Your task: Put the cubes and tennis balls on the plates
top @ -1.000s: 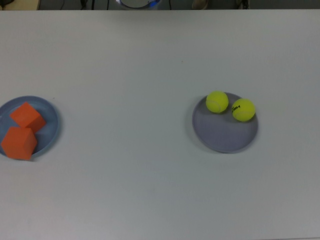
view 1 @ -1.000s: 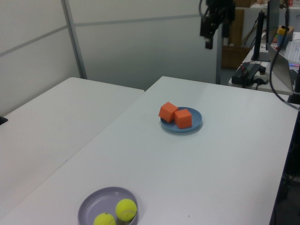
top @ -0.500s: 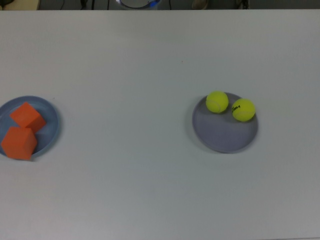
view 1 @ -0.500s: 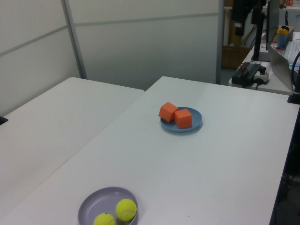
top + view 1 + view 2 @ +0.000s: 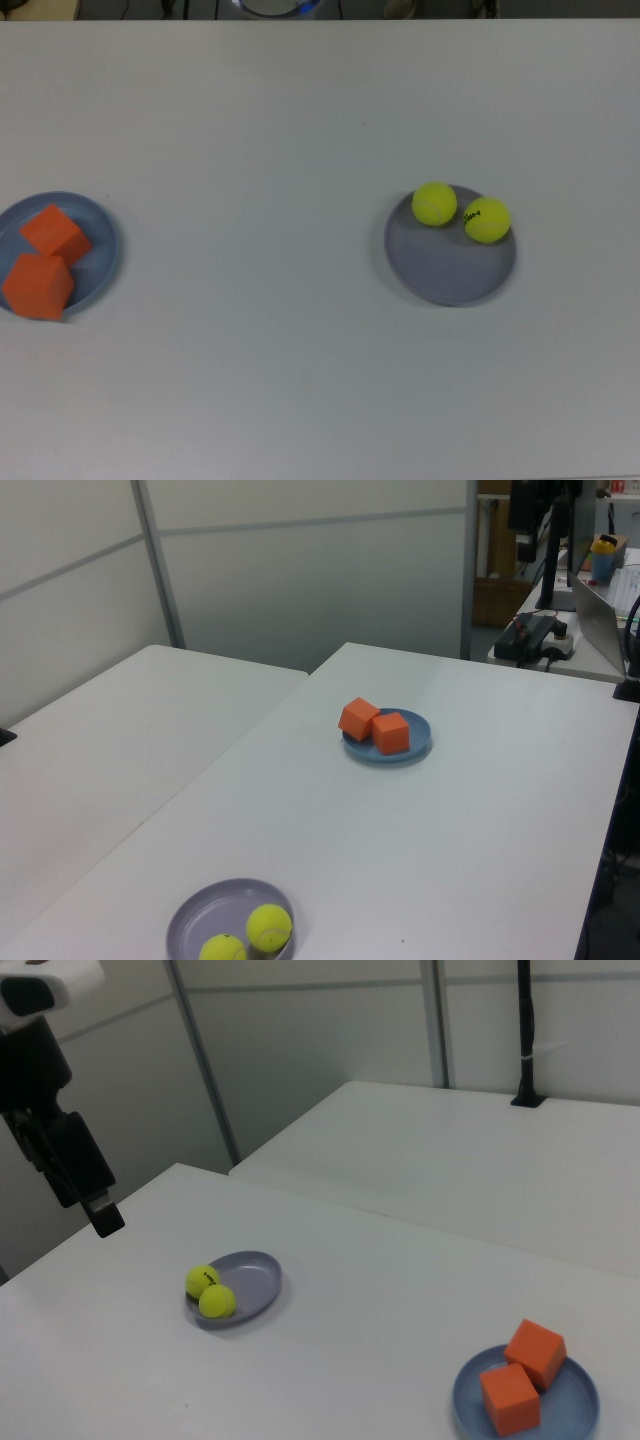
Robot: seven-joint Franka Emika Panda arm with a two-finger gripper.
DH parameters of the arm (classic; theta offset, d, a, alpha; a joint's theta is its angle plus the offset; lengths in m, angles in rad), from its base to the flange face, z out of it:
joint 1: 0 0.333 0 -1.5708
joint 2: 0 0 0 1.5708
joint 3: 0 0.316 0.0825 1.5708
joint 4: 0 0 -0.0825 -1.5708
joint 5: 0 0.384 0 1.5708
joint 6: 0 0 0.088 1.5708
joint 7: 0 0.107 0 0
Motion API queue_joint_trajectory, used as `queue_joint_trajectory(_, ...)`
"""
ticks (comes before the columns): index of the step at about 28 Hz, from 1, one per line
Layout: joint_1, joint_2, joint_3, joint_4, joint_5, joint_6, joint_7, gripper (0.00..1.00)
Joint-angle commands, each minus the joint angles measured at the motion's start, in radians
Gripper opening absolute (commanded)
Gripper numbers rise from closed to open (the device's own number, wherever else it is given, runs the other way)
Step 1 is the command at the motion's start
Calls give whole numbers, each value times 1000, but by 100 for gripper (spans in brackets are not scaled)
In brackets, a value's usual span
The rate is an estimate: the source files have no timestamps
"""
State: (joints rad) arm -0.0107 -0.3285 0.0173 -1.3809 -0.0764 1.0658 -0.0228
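Two orange cubes (image 5: pixel 55 232) (image 5: pixel 38 285) rest side by side on the light blue plate (image 5: pixel 97 268) at the top view's left edge. Both tennis balls (image 5: pixel 434 203) (image 5: pixel 487 219) lie on the far rim of the lavender-grey plate (image 5: pixel 445 268), right of centre. The left view shows the cubes (image 5: pixel 358 718) (image 5: pixel 391 732) on their plate (image 5: pixel 421 736) and the balls (image 5: pixel 269 926) (image 5: pixel 222 949) on theirs (image 5: pixel 205 918). My gripper (image 5: pixel 100 1215) hangs high above the table's edge at the right view's left, away from both plates and holding nothing. It is out of the top view.
A second white table (image 5: pixel 110 740) adjoins at the left view's left. Behind the table's far end in the left view stand a power strip (image 5: pixel 535 635), cables and a laptop (image 5: pixel 600 605). A black pole (image 5: pixel 524 1030) rises from the neighbouring table.
In the left view my gripper has drawn back toward the upper right, away from above the cubes' plate. Cubes, balls and plates have not moved.
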Motion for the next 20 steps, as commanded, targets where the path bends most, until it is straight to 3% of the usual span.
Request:
queue_joint_trajectory(1, -3, -12, -10, -17, 29, -14, -23, 100)
queue_joint_trajectory(12, 6, -12, 19, -18, 87, -14, -17, 100)
queue_joint_trajectory(20, 32, -4, 52, -18, 90, -10, -14, 100)
